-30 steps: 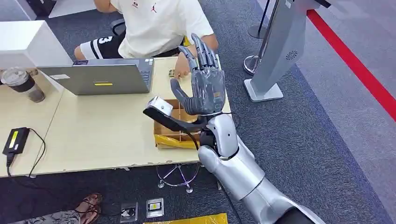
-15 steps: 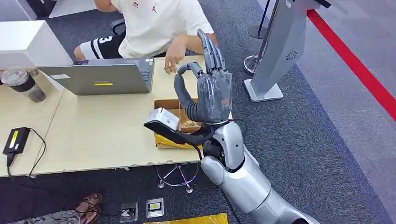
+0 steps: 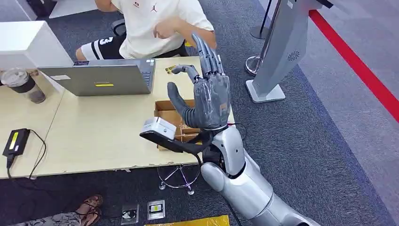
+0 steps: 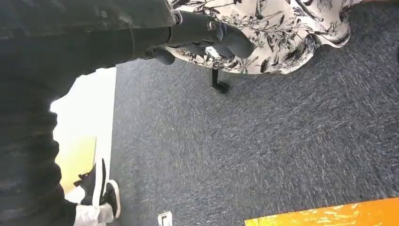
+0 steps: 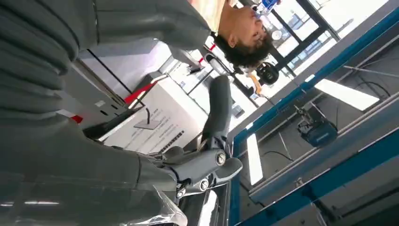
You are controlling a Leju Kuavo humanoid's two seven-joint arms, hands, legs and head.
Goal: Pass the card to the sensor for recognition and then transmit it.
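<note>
The robot's right hand [image 3: 209, 96], dark grey and translucent-shelled on a silver arm, is raised upright above the table edge in the head view; its long fingers [image 3: 205, 52] are extended upward and close together, the forefinger is bent forward toward the thick thumb [image 3: 178, 103], and a gap is seen between the two tips; nothing can be made out between them, and whether a card is held cannot be told; the card itself cannot be picked out with certainty. A small yellowish flat object [image 3: 169, 69] is seen lying on the pale wooden table [image 3: 94, 132] just beyond the forefinger tip, though its nature cannot be told. Beneath the hand an open brown cardboard box [image 3: 163, 107] is set on the table; further out a grey laptop [image 3: 101, 77] is placed, then a dark iced drink cup [image 3: 21, 84] and a black power adapter [image 3: 16, 141]. A seated person in a white shirt [image 3: 155, 23] is seen behind the table; a grey kiosk stand [image 3: 277, 52] is stood on the carpet. In the left wrist view, the left hand [image 4: 202, 35] is seen with extended, slightly bent fingers above grey carpet.
</note>
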